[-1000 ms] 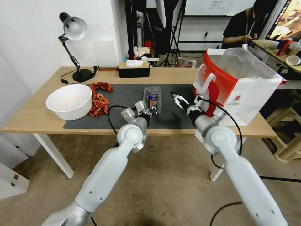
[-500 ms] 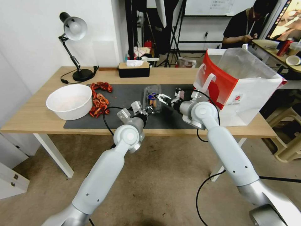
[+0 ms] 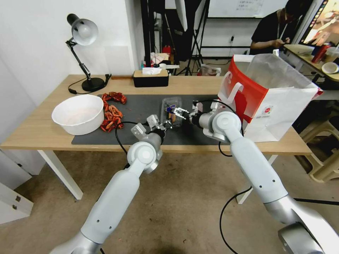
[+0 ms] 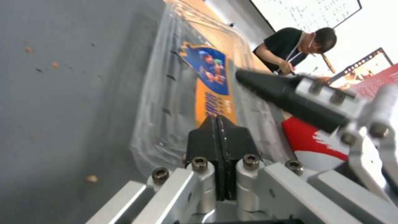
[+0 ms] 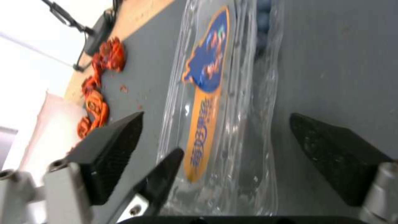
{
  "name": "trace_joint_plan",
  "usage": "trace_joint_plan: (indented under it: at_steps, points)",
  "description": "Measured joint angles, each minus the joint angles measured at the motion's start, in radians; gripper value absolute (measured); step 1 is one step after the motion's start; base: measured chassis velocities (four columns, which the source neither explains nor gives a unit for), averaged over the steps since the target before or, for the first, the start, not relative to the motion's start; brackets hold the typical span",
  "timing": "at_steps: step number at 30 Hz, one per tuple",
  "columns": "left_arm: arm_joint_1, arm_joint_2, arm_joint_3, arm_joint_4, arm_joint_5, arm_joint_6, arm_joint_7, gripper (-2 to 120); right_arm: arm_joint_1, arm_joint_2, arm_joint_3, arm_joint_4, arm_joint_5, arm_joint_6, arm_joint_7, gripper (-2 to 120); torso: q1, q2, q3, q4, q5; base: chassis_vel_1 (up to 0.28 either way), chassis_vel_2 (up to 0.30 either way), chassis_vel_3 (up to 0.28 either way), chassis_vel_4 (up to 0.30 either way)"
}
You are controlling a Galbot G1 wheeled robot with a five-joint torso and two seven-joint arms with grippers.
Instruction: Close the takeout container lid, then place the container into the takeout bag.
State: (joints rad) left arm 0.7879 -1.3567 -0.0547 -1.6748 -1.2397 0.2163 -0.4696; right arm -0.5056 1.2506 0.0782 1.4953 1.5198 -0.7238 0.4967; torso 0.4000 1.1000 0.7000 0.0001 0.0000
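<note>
Takeout bag: we see it standing open on the table, well apart from both sets of jaws, out past our right arm; nothing of the task is in it yet, so the placing step is all still to do.

Mat: the dark mat carries the takeout container; both our grippers hang over it.

Takeout container: it lies flat on the mat, straight ahead of both sets of jaws, with blueberries showing at its far end in the right wrist view.

Lid: the labelled clear half lies low over the box, the label facing up. We judge it folded down, but we cannot tell whether it has snapped shut along its edge.

Right gripper: its jaws are spread wide, one to either side of the container's near end in its wrist view, holding nothing.

Left gripper: its jaws are pressed together with nothing between them, the tips just at the container's near edge.

Done: by our reading, the lid is brought down or nearly so.

Left: we judge that confirming or pressing the closure comes first, then gripping the container, lifting it and lowering it into the bag.
</note>
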Motion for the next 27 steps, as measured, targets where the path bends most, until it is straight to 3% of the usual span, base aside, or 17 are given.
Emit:
trace_joint_plan:
  at_steps: [4, 6, 10, 11, 13, 16, 21, 24, 27]
  points:
    - [0.001, 0.003, -0.002, -0.003, -0.001, 0.000, 0.000, 0, 0.007, -0.002, -0.007, -0.002, 0.008, -0.010, 0.015, 80, 0.000, 0.000, 0.000, 0.0001, -0.0001, 0.000, 0.000, 0.000, 0.000]
    - [0.005, 0.002, -0.002, -0.005, -0.001, -0.002, 0.000, 0, 0.013, -0.003, -0.012, -0.004, 0.023, -0.012, 0.043, 66, 0.000, 0.000, 0.000, -0.0001, 0.0000, 0.000, 0.000, 0.000, 0.000]
    - [0.005, 0.000, -0.003, -0.005, -0.001, -0.003, 0.000, 0, 0.016, -0.001, -0.012, -0.005, 0.034, -0.012, 0.058, 58, 0.000, 0.000, 0.000, -0.0001, 0.0000, 0.000, 0.000, 0.000, 0.000]
    - [0.004, -0.001, -0.003, -0.005, -0.001, -0.004, -0.001, 0, 0.020, 0.000, -0.012, -0.009, 0.048, -0.012, 0.076, 47, 0.000, 0.000, 0.000, 0.0000, 0.0000, 0.000, 0.000, 0.000, 0.000]
    - [0.001, 0.000, -0.003, -0.005, -0.002, -0.004, -0.002, 0, 0.022, 0.001, -0.011, -0.013, 0.051, -0.012, 0.081, 44, 0.000, 0.000, 0.000, -0.0001, 0.0000, 0.000, 0.000, 0.000, 0.000]
    - [-0.004, 0.000, -0.003, -0.005, -0.007, -0.004, -0.003, 0, 0.025, 0.002, -0.007, -0.017, 0.060, -0.011, 0.097, 27, 0.000, 0.000, 0.000, -0.0001, 0.0001, 0.000, 0.000, 0.000, 0.000]
    - [-0.004, 0.001, -0.005, -0.007, -0.009, -0.004, -0.003, 0, 0.020, 0.005, 0.000, -0.017, 0.064, -0.010, 0.102, 14, 0.000, 0.000, 0.000, -0.0001, 0.0000, 0.000, 0.000, 0.000, 0.000]
    - [0.001, 0.003, -0.009, -0.011, -0.011, -0.003, -0.002, 0, 0.010, 0.008, 0.010, -0.023, 0.061, -0.009, 0.101, 0, 0.000, 0.000, 0.000, -0.0001, 0.0001, 0.000, 0.000, 0.000, 0.000]
    - [0.004, 0.005, -0.012, -0.015, -0.011, -0.002, 0.000, 0, 0.006, 0.008, 0.015, -0.024, 0.059, -0.008, 0.097, 0, 0.000, 0.000, 0.000, -0.0001, 0.0000, 0.000, 0.000, 0.000, 0.000]
